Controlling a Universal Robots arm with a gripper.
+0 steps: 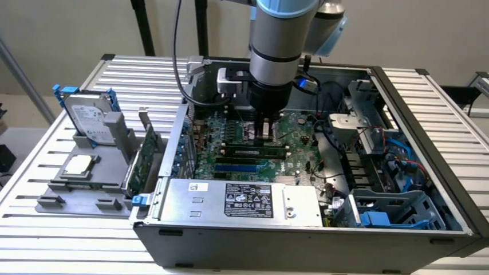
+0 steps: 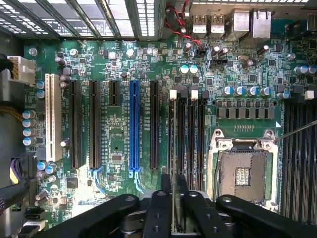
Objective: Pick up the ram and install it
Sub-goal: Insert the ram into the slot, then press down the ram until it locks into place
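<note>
We see gripper (image 2: 174, 208) closing on ram (image 2: 174, 163), thin stick edge-on between fingers (image 2: 159, 210), hanging low over motherboard (image 2: 119, 74) inside open computer case (image 1: 306, 232). In exterior view, gripper (image 1: 265, 127) sits just above black memory slots (image 1: 252, 150).

Risks, as we judge them:
- Ram edge looks near slot line but not surely in it; slight offset means stick lands on slot wall, bends or jams.
- White slot latches (image 2: 173, 94), if shut, block seating.
- Tilt in grip seats one end only.
- Open CPU socket (image 2: 242, 173) just beside; slip there damages pins.
</note>
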